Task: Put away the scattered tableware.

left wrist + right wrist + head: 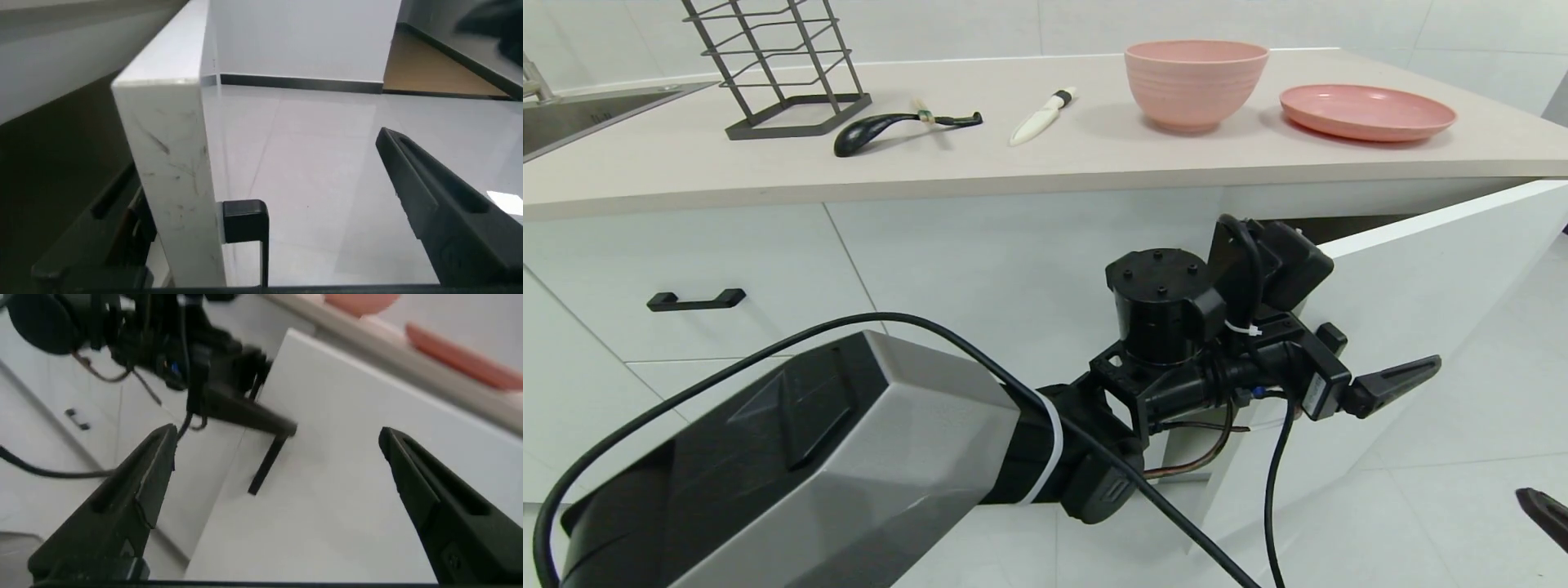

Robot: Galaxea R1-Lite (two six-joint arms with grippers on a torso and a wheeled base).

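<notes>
You see a matt counter [645, 163], ribbed matt pink bowl [1195, 82] and smooth plate [1366, 110], black metal wire rack [784, 69], glossy black spoon [874, 129], glossy white door [1421, 269], scuffed edge.

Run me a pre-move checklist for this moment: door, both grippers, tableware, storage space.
1. Cabinet door open: ok, swung partly out.
2. Left gripper open: ok, the door's edge and handle lie between its fingers.
3. Right gripper open and empty: ok.
4. Tableware put away: not ok; bowl, plate, spoon and knife lie on the countertop.
5. Room inside the cabinet: cannot tell, the interior is dark.
</notes>
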